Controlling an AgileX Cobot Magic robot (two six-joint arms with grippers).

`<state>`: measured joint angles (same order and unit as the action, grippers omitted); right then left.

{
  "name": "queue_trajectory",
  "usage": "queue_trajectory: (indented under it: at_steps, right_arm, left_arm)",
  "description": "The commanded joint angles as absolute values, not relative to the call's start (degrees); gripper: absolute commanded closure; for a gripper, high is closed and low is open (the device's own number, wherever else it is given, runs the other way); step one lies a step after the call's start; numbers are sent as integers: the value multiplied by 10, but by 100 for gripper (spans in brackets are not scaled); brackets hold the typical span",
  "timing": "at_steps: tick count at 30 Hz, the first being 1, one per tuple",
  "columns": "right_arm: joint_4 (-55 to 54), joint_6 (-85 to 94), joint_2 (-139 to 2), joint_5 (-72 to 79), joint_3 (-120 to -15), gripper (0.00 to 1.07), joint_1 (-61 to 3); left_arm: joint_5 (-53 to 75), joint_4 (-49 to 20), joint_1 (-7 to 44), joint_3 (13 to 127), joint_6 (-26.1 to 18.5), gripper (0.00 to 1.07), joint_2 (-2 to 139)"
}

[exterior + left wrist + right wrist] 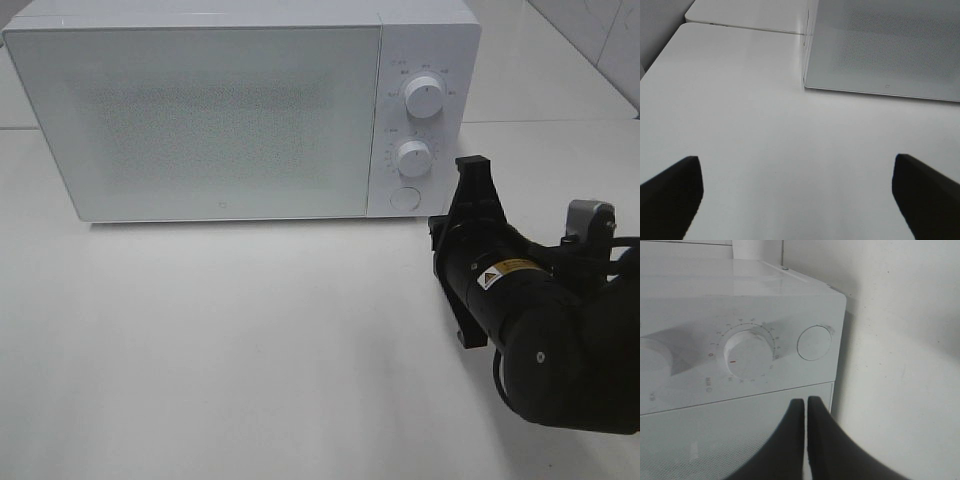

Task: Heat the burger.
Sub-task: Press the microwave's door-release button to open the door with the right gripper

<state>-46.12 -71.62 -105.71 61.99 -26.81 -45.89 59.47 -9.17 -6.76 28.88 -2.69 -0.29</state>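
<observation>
High cam first: the right gripper (472,172) is on a chunky black arm, and its tip is close up against the control panel of a white microwave (220,110). The round button (404,198) is just beside the tip, toward the door side. The lower knob (412,157) is a bit further off and the upper knob (424,98) is beyond that. The microwave door (200,115) is shut and frosted, so no seeing inside. Honestly can't read the jaws from up here. Everything sits on a plain white table (250,350). Left wrist cam: the left gripper (797,200) is spread wide apart with nothing between the fingers (670,195), just bare tabletop. The microwave's near corner is well ahead of it, about midway between the fingers. Right wrist cam: this one settles it, the two dark fingers are pressed flat against each other, clenched on nothing. The tips are right in front of the line where the control panel meets the door. The lower knob, with its little red mark, and the round button are just past the tips. Can't tell if the tips actually touch the microwave. As for the burger, it doesn't show in any of the three views, so I can't tell where it is.
</observation>
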Motion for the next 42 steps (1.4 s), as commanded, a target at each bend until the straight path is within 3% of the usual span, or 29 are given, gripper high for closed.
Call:
queue_trajectory:
  at_steps: [1, 19, 42]
  right_arm:
    - [-448, -753, -1093, 611, -289, 107, -451]
    - [-366, -720, -1142, 495, -404, 107, -332]
    - [-347, -727, -1235, 490, -511, 107, -306]
  left_arm:
    - [591, -92, -71, 288, -27, 9, -7]
    - [591, -92, -71, 288, -27, 9, -7]
    - [591, -92, -71, 288, -27, 9, -7]
